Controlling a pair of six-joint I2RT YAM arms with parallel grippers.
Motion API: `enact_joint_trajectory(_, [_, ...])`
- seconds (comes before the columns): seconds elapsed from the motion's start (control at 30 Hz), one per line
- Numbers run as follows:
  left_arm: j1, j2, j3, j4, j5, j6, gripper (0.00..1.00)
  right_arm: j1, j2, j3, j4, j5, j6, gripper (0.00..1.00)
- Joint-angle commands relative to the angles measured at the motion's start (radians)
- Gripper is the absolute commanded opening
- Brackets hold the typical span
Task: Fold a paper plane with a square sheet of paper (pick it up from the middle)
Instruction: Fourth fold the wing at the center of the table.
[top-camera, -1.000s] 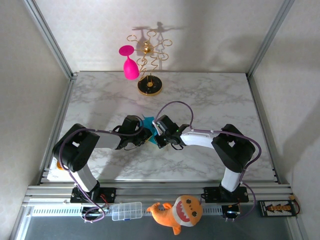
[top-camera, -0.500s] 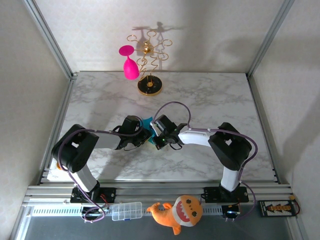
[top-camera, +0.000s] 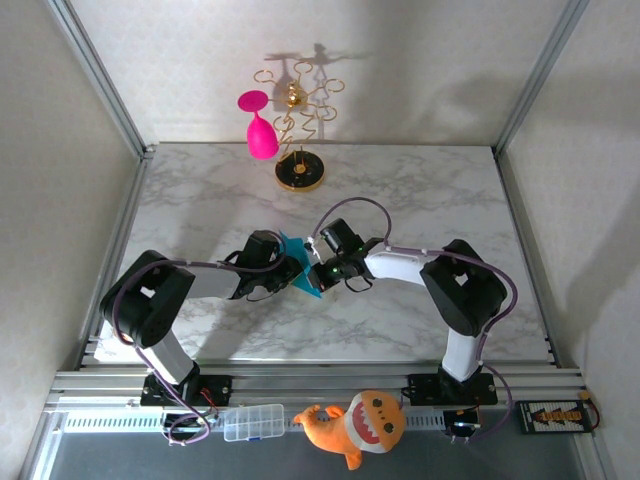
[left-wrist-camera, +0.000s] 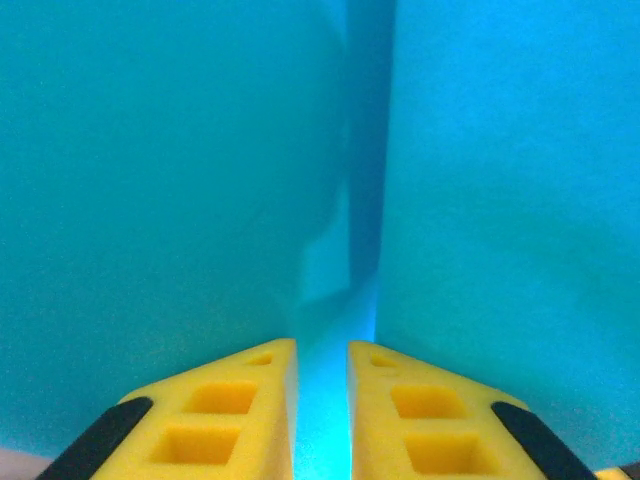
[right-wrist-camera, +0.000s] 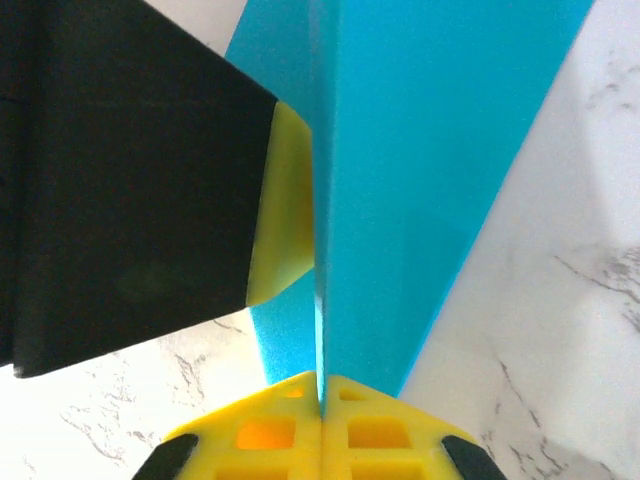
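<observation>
1. Top view: both arms reached in to the centre of the marble table (top-camera: 430, 200), with the wrists almost nose to nose.
2. The turquoise sheet (top-camera: 301, 268) stood on edge between them, at frame centre, partly folded, with a pointed corner aimed at the lower right.
3. Right gripper (right-wrist-camera: 320, 380): clenched, yellow pads flush together at the bottom of its wrist view, with the sheet's thin edge pinched in the seam. From there the paper ran straight up the frame, seen edge-on.
4. Left gripper (left-wrist-camera: 322, 348): fingers nearly together, leaving a narrow slot with turquoise in it, but it was not yet grasping the sheet. Paper took up the rest of that view, with a vertical crease just right of centre.
5. Right wrist view also caught one of the left arm's fingers (right-wrist-camera: 287, 205), its yellow pad pressed flat against the sheet's left face.
6. Gold stand (top-camera: 299, 174) stood at the top centre of the table, well apart from the paper, with a pink goblet (top-camera: 261, 136) inverted just to its left.
7. An orange plush toy (top-camera: 358, 424) and a clear plastic box (top-camera: 253, 422) lay on the rail along the bottom edge.
</observation>
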Motion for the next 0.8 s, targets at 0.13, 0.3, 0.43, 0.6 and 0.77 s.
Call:
enact_joint_trajectory(0.13, [-0.002,-0.036,-0.030,0.019,-0.025,0.035,0.19,-0.025,0.061,0.034,-0.008,-0.120,-0.026,0.04])
enact_joint_trajectory(0.3, [-0.002,-0.044,-0.037,0.019,-0.045,0.044,0.18,-0.036,0.080,0.043,-0.009,-0.149,-0.031,0.04])
enact_joint_trajectory(0.43, [-0.002,-0.055,-0.037,0.019,-0.046,0.048,0.18,-0.047,0.092,0.048,-0.013,-0.160,-0.029,0.04])
enact_joint_trajectory(0.6, [-0.006,-0.058,-0.022,0.060,-0.020,0.068,0.19,-0.064,0.083,0.032,0.002,-0.172,-0.006,0.04])
enact_joint_trajectory(0.77, [-0.017,-0.037,0.013,0.071,0.005,0.100,0.19,-0.103,0.035,-0.021,0.041,-0.174,0.047,0.04])
